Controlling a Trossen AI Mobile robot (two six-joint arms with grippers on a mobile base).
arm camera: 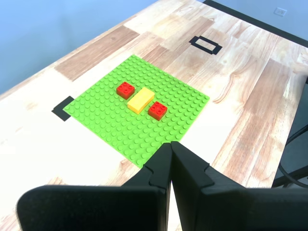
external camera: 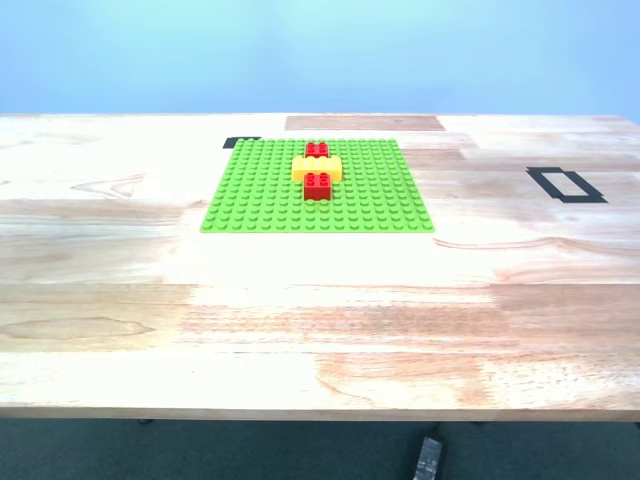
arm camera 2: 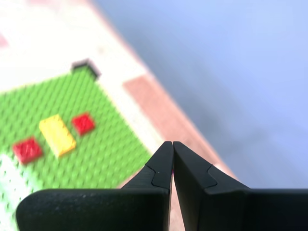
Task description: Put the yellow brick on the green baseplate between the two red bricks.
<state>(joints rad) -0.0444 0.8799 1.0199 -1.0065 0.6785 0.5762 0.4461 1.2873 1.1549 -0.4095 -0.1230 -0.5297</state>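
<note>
The green baseplate point(external camera: 260, 195) lies flat on the wooden table, toward its far side. The yellow brick point(external camera: 317, 167) sits on it between the two red bricks, one behind point(external camera: 316, 150) and one in front point(external camera: 318, 185), touching neither. The first wrist view shows the baseplate point(arm camera: 110, 120), the yellow brick point(arm camera: 141, 100) and both red bricks point(arm camera: 125, 89) point(arm camera: 158, 110) from high above. My first gripper point(arm camera: 171, 144) is shut and empty, well away from them. The second wrist view shows the blurred baseplate point(arm camera 2: 96, 144) and yellow brick point(arm camera 2: 57, 135). My second gripper point(arm camera 2: 172, 143) is shut and empty, high above.
A black tape rectangle point(external camera: 565, 184) marks the table at the exterior view's right. A black tape corner point(external camera: 240, 142) sits at the baseplate's far corner. A darker wood patch point(external camera: 363, 123) lies behind the plate. Neither arm shows in the exterior view.
</note>
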